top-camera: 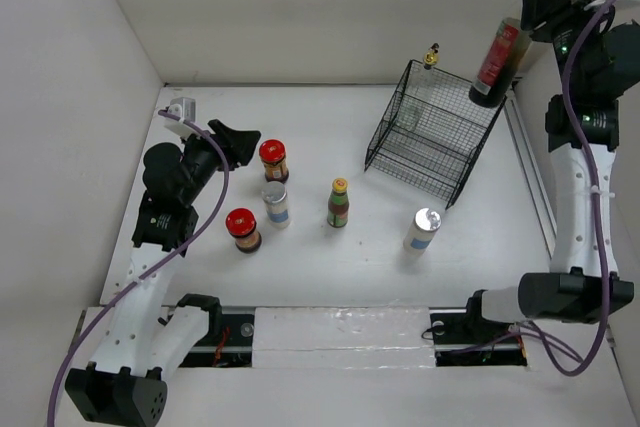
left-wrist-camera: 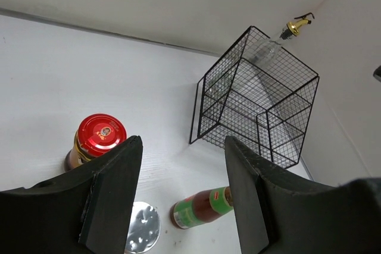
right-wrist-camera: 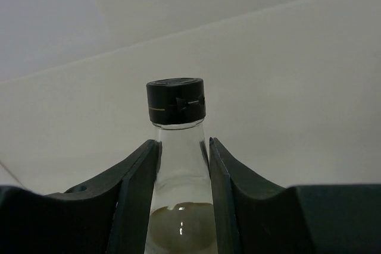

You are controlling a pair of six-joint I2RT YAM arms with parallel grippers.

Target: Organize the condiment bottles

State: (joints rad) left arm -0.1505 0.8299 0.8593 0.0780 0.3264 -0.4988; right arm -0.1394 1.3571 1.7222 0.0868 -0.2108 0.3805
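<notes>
My right claw [right-wrist-camera: 181, 157] clamps the neck of the black-capped bottle [top-camera: 497, 59] above the basket [top-camera: 435, 132], likely to rack it; my left claw [left-wrist-camera: 181, 144] hangs part open, left of the basket.

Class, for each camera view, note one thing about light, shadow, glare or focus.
Top external: even diffuse light, faint shadows, a glint on the right-hand silver-capped bottle. Left wrist: fingers dark and featureless, wire basket crisp. Right wrist: black-capped bottle sharp, a small highlight low on its glass.
</notes>
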